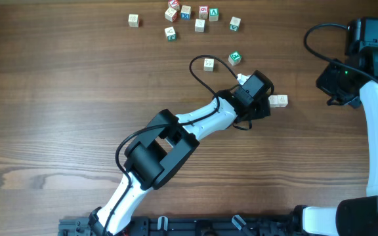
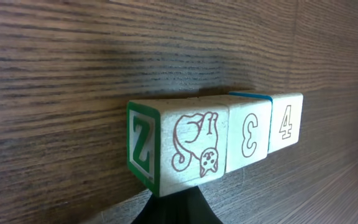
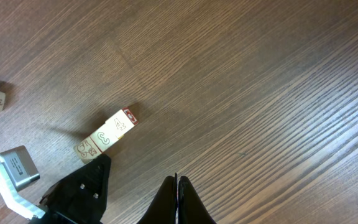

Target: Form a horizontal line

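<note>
The horizontal line (image 2: 229,140) is three pale wooden cubes touching side by side; their faces show a cat with a green Z on the end, a 3 and a 4. In the overhead view the line (image 1: 279,100) lies right of centre, its left end hidden under my left gripper (image 1: 265,105). In the left wrist view that gripper (image 2: 176,208) is shut, its black tip against the nearest cube's lower corner with nothing between the fingers. My right gripper (image 3: 177,199) is shut and empty, well apart from the line (image 3: 106,137). Overhead, the right gripper (image 1: 338,97) hangs to the line's right.
Several loose cubes (image 1: 199,25) with coloured symbols lie scattered at the table's far edge. Two more, one plain (image 1: 209,63) and one green (image 1: 235,58), sit just behind the left arm (image 1: 195,124). A black cable (image 1: 202,72) loops above that arm's wrist.
</note>
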You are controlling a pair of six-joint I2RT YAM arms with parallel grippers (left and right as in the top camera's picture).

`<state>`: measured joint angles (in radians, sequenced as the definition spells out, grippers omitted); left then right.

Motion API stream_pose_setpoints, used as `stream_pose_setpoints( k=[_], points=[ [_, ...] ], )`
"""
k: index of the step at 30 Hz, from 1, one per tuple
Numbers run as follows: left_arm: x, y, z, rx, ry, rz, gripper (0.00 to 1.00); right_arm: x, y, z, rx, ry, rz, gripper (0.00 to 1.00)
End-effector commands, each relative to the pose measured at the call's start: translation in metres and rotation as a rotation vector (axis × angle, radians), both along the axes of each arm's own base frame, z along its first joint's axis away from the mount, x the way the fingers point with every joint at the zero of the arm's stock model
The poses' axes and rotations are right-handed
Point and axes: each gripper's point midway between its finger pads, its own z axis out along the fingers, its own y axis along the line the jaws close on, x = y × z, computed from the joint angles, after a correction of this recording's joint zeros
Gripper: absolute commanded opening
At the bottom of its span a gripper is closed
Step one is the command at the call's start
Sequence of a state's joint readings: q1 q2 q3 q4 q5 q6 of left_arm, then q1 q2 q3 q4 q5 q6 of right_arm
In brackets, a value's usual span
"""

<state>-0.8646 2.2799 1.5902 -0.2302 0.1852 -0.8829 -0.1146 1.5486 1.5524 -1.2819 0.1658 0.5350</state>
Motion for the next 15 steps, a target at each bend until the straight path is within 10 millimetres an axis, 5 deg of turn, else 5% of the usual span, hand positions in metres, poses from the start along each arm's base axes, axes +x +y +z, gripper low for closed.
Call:
stream_pose_setpoints(
  k=[1,15],
  points=[
    [-0.001,0.003,-0.015,0.025,0.013,0.02,0.04,-0.001,-0.002,-0.006,-0.003,0.019,-0.019,0.05],
    [-0.025,-0.01,-0.009,0.004,0.041,-0.079,0.04,-0.001,0.0,-0.006,0.008,0.019,-0.015,0.05]
  ],
)
